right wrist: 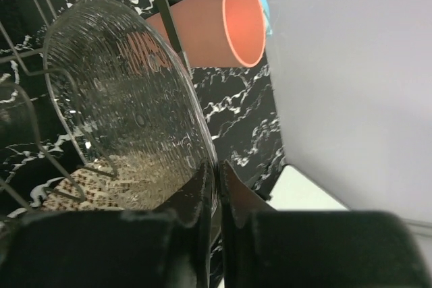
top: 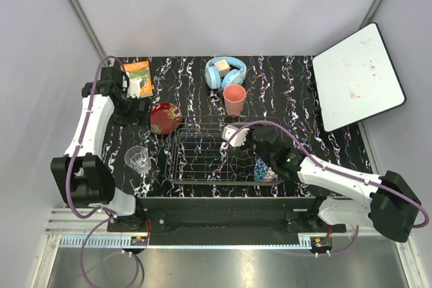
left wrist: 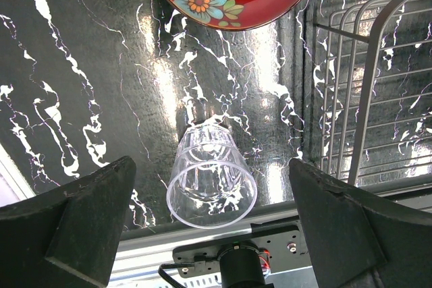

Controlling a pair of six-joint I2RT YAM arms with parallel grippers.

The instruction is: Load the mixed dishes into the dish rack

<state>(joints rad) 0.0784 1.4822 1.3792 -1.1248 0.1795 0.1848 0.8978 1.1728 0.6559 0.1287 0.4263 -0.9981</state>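
— What odds and ends do we see on the bench (top: 290, 79)?
— On its black top with white veining, we see light-blue headphones (top: 225, 72) lying flat near the middle of the far edge, with a small tan block (top: 220, 69) between the ear cups.
— And to the sides?
— We find an orange book (top: 138, 72) at the far left corner. On the right, we see a whiteboard (top: 358, 77) lying tilted over the far right corner, with faint red marks on it.
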